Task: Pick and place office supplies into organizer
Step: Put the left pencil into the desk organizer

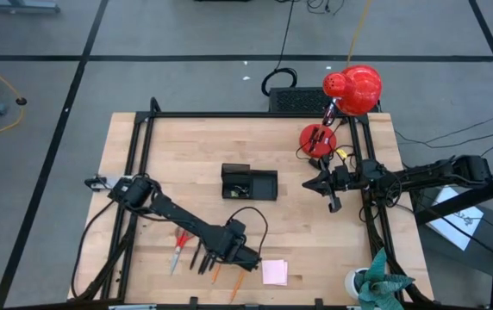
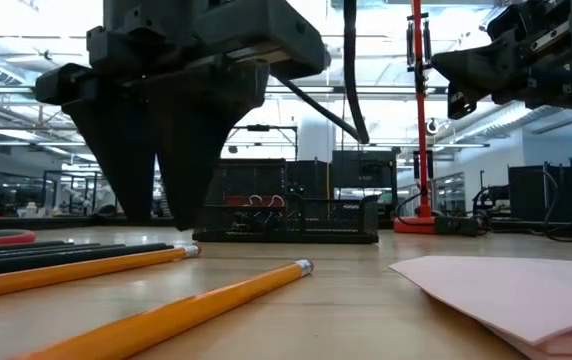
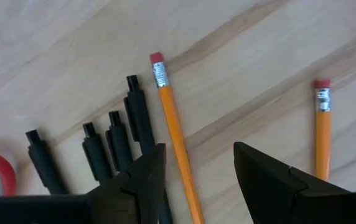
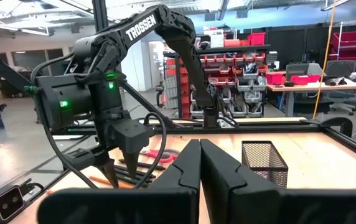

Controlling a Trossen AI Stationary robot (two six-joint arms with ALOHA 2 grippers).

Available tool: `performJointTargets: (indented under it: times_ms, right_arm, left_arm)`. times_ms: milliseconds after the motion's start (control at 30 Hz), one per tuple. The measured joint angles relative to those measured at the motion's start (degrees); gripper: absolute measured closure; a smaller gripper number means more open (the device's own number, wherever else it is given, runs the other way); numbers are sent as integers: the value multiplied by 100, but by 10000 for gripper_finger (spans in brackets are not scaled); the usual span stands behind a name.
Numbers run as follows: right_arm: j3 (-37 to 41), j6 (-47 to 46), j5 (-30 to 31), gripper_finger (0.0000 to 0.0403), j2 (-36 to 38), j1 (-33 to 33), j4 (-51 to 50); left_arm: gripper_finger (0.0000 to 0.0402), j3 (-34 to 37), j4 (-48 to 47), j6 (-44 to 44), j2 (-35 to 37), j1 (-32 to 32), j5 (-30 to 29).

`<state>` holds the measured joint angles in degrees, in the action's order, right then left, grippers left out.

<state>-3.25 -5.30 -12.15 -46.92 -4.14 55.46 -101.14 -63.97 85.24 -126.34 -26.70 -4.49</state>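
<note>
The left pincer (image 3: 195, 171) hangs open over an orange pencil (image 3: 175, 134) lying beside black pens (image 3: 119, 143) at the near edge of the surface (image 1: 186, 155). The right pincer (image 4: 200, 163) waits closed at the right, with the organizer (image 1: 249, 182) mid-surface

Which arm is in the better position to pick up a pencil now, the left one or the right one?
Probably the left. Its end effector hangs open directly over an orange pencil beside the black pens. The right end effector is shut and waits far from the pencils, to the right of the organizer.
</note>
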Motion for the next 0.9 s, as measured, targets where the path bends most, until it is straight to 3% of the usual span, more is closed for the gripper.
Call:
performJointTargets:
  times_ms: [600,900]
  right_arm:
    - [0,-68,-1,403,0,0,-46]
    - [-2,-111,-1,403,0,0,-51]
  left_arm:
    - [206,131,81,-14,-53,-7,-157]
    - [206,96,145,-118,-407,-7,-2]
